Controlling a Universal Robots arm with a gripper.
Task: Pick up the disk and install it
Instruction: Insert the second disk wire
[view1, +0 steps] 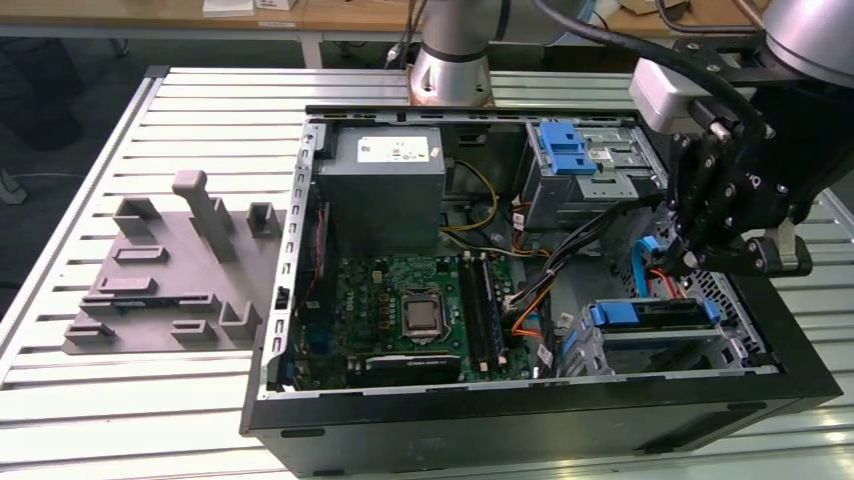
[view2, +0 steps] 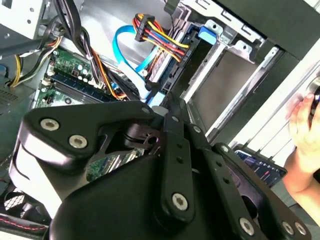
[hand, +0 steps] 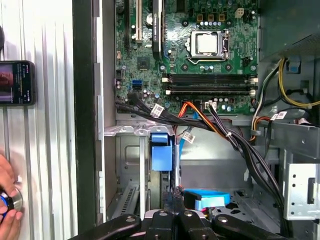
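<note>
The pincer (view1: 681, 262) hangs inside the open black steel computer case (view1: 534, 425), low over the drive bays by the case's corner at the exterior view's right. Its matte black linkage bars fill the foreground in both wrist views. Whether it is closed on anything cannot be told.

The disk (view1: 663, 315) sits in the lower bay just below the pincer. It is a flat black slab with a blue plastic carrier end. Its long axis runs parallel to the case's near wall, and the blue end faces the green motherboard (view1: 400, 310). Bundled black, orange and yellow cables (hand: 235, 142) cross between the motherboard and the bays, and a flat blue ribbon cable (view2: 127, 55) loops close by.

Further back stand a grey power supply box (view1: 387, 180) and a blue-latched metal drive cage (view1: 587, 165).

The case rests on a ribbed aluminium tabletop (view1: 134, 400). A grey moulded fixture (view1: 174, 270) lies near the tabletop's edge at the exterior view's left. Beside the case wall lie a phone (hand: 15, 82) and a person's hand (hand: 7, 200).
</note>
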